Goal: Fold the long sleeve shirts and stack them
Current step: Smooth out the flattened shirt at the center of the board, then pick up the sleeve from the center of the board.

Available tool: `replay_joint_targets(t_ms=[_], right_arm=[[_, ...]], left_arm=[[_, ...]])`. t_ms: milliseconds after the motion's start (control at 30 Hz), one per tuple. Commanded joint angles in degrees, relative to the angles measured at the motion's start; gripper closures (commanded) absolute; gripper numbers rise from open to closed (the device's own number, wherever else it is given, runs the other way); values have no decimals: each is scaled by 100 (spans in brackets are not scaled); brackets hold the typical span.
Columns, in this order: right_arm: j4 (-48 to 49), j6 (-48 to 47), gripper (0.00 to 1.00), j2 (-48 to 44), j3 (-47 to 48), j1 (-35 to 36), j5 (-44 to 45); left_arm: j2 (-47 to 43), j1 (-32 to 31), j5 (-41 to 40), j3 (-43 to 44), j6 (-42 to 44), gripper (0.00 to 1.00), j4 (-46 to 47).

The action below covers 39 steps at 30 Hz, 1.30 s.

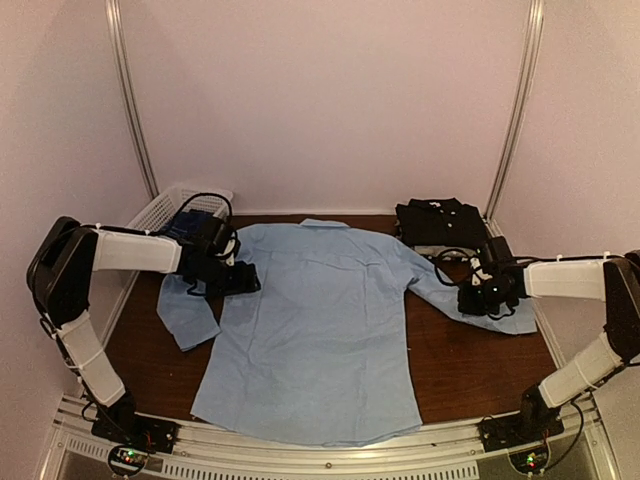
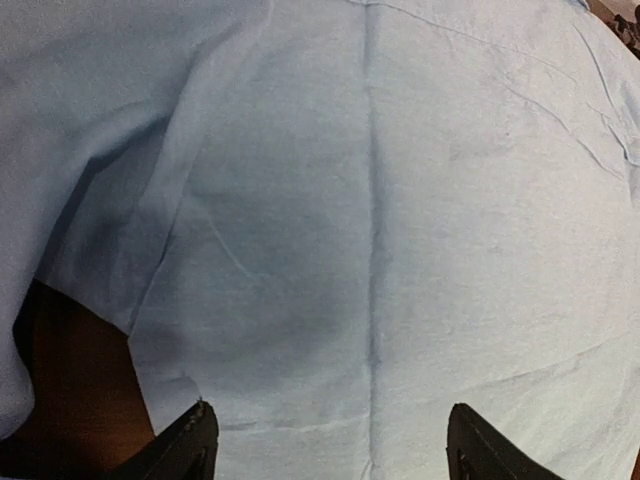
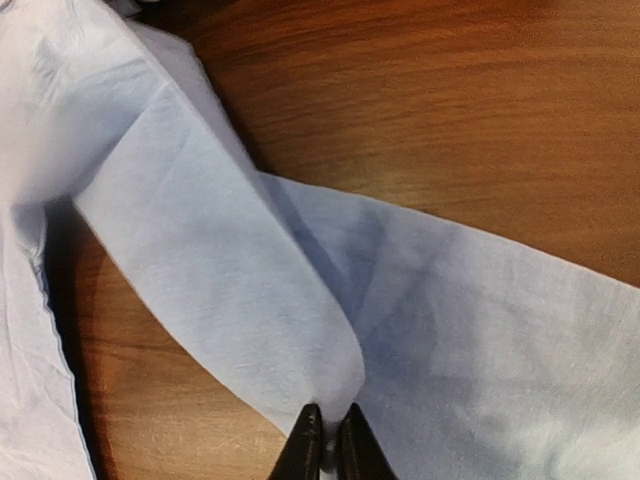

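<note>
— Blue cotton covers the middle of the counter (image 1: 480, 370). How does the light blue shirt (image 1: 320, 320) lie?

— Flat. Its long axis runs from the arms' side to the far side, with the collar at the far edge and the hem at the near edge. One sleeve is folded down in front of the white mesh basket (image 1: 165, 205). The right-hand sleeve (image 1: 445, 285) trails out towards the right arm, just in front of the folded black shirt (image 1: 440, 222).

— And the end effectors?

— The right end effector (image 3: 326, 445) is pinched closed on a raised fold of that right-hand sleeve. The left end effector (image 2: 325, 440) hangs over the shirt's body near the other shoulder, jaws wide apart and gripping nothing.

— What could spoil it from here?

— The pinch is thin, only at the fingertips. I'd judge that a quick pull could let the cloth slip out, so the sleeve drops short of the body. As far as I can tell nothing pins the body down, so a pull could also drag the whole shirt sideways and rumple it. The sleeve is doubled over itself too, so carrying it across may leave a twisted fold.
</note>
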Motion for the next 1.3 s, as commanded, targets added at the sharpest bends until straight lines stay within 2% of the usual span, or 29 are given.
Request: replay_joint_targets(t_ms=[0,200,333,467,533,633,733,833,1033,1267], right_arm=[[-100,87,100,-25,397,419,-127],[-149,389,100,75,1393,1136,-280],[275,649,100,655,2063,1241,-509],[497,727,95,1345,2736,1247,-542],[530,681,86,1650,2962,1257,-640],[269,415,59,1908,3205,1324,-590],[43,82,41,1738,3122,1447,-226],[-211,-148,33,1338,2818,1668,328],[-654,-103,25,562,1979,2211,1255],[-1169,316,24,-70,1329,2844,1878]], left_arm=[[-379,-70,49,193,137,19,-56],[-619,-88,119,250,222,19,-137],[-690,-89,110,285,232,19,-138],[-720,-105,159,305,228,19,-138],[-756,-114,158,289,231,19,-133],[-804,-121,165,263,236,19,-131],[-844,-132,152,214,236,19,-138],[-845,-132,153,200,235,19,-138],[-767,-132,178,296,262,19,-130],[-684,-139,273,475,272,19,-134]])
